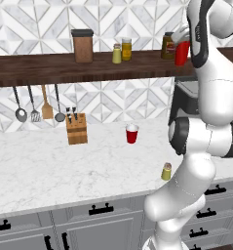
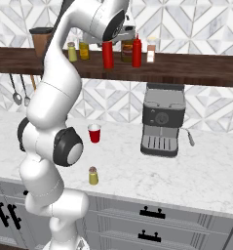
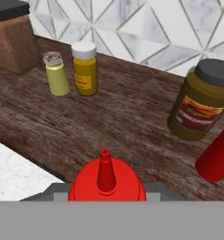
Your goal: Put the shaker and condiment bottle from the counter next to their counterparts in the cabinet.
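Observation:
My gripper [image 2: 109, 43] is shut on the red condiment bottle [image 2: 107, 54], holding it upright over the front part of the dark wooden cabinet shelf [image 2: 186, 68]. In the hand view its pointed nozzle [image 3: 105, 171] rises at the bottom, over the plank. The matching red bottle [image 2: 136, 50] stands just to its right on the shelf, and shows at the hand view's right edge [image 3: 219, 154]. The yellow-green shaker [image 1: 166, 172] stands on the marble counter [image 1: 49, 166] near its front edge. Its counterpart [image 3: 56, 74] stands further left on the shelf.
On the shelf are a brown canister [image 1: 82, 45], a yellow jar [image 3: 85, 69], a dark-lidded jar [image 3: 202, 101] and a small white shaker [image 2: 150, 52]. A red cup [image 1: 131, 133], a knife block [image 1: 76, 129] and a coffee machine [image 2: 162, 119] stand on the counter. Utensils [image 1: 35, 105] hang below the shelf.

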Robot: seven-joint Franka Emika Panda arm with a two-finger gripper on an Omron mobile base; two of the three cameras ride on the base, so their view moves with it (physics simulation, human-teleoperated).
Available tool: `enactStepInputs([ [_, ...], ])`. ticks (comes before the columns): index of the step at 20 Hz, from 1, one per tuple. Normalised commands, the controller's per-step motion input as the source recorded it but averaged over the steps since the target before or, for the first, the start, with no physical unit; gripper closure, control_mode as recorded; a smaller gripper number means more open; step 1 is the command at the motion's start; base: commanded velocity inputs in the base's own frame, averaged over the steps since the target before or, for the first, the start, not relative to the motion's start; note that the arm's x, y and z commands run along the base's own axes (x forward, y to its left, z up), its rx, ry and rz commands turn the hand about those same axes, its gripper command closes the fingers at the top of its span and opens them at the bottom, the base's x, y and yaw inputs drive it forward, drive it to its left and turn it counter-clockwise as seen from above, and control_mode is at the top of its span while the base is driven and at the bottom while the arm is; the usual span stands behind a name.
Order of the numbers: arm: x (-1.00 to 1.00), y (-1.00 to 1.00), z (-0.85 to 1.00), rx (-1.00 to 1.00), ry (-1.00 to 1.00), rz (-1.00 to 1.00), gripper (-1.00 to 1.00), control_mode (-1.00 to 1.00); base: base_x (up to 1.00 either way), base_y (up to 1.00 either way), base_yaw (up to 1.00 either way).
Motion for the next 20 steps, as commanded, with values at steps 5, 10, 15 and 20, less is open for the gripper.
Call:
enactStepInputs([
  [5,0.48,0.0,0.0,0.0,0.0,0.0,1.0,-1.0,0.0,0.0,0.0],
  [10,0.37,0.0,0.0,0.0,0.0,0.0,1.0,-1.0,0.0,0.0,0.0],
  [15,0.36,-0.12,0.0,0.01,0.06,0.0,1.0,-1.0,0.0,0.0,0.0],
  [20,0.29,-0.09,-0.08,0.0,0.06,0.0,1.0,-1.0,0.0,0.0,0.0],
])
